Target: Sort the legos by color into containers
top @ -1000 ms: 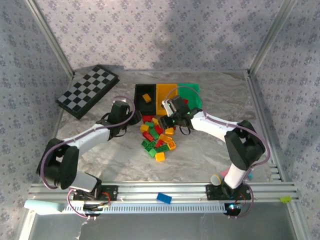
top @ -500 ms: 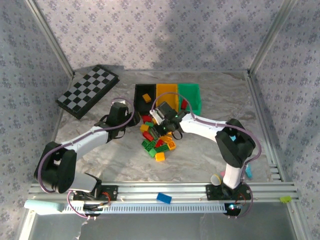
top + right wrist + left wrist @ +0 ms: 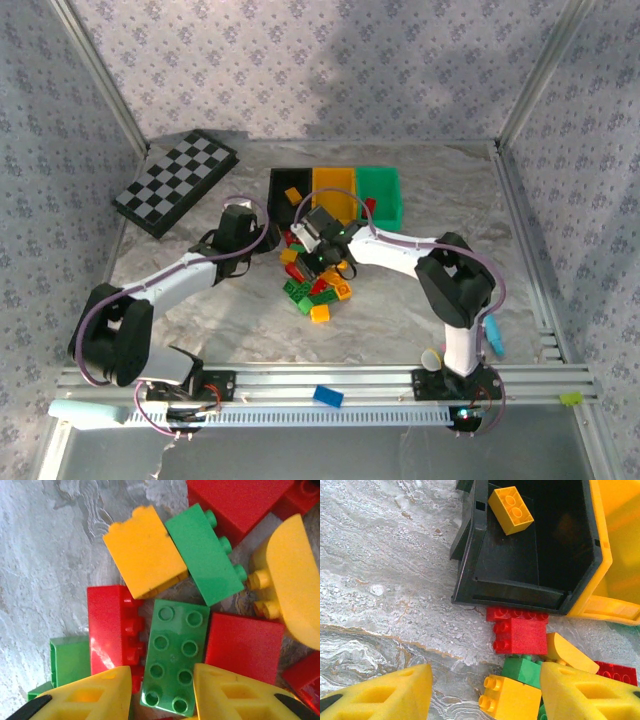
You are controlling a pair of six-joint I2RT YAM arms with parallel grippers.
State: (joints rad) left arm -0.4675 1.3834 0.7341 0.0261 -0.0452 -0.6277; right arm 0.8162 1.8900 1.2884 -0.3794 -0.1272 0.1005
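Observation:
The legos (image 3: 316, 278) lie in a red, yellow and green heap in front of the containers: black (image 3: 288, 196), yellow-orange (image 3: 334, 192) and green (image 3: 381, 196). One yellow brick (image 3: 511, 510) rests inside the black bin (image 3: 475, 555). My right gripper (image 3: 313, 254) is down in the heap, its yellow fingers (image 3: 235, 690) closed in on the long sides of a flat green brick (image 3: 175, 655). My left gripper (image 3: 268, 240) hovers open by the black bin's front corner, above a yellow brick (image 3: 512, 698) and red bricks (image 3: 522, 636).
A black-and-white checkered board (image 3: 175, 183) lies at the back left. A blue brick (image 3: 328, 396) sits on the front rail between the arm bases. A teal object (image 3: 493, 335) lies by the right arm's base. Metal frame posts and patterned walls enclose the table.
My right arm swung left from over the yellow and green bins down onto the heap, and its jaws closed in. The left arm has not moved.

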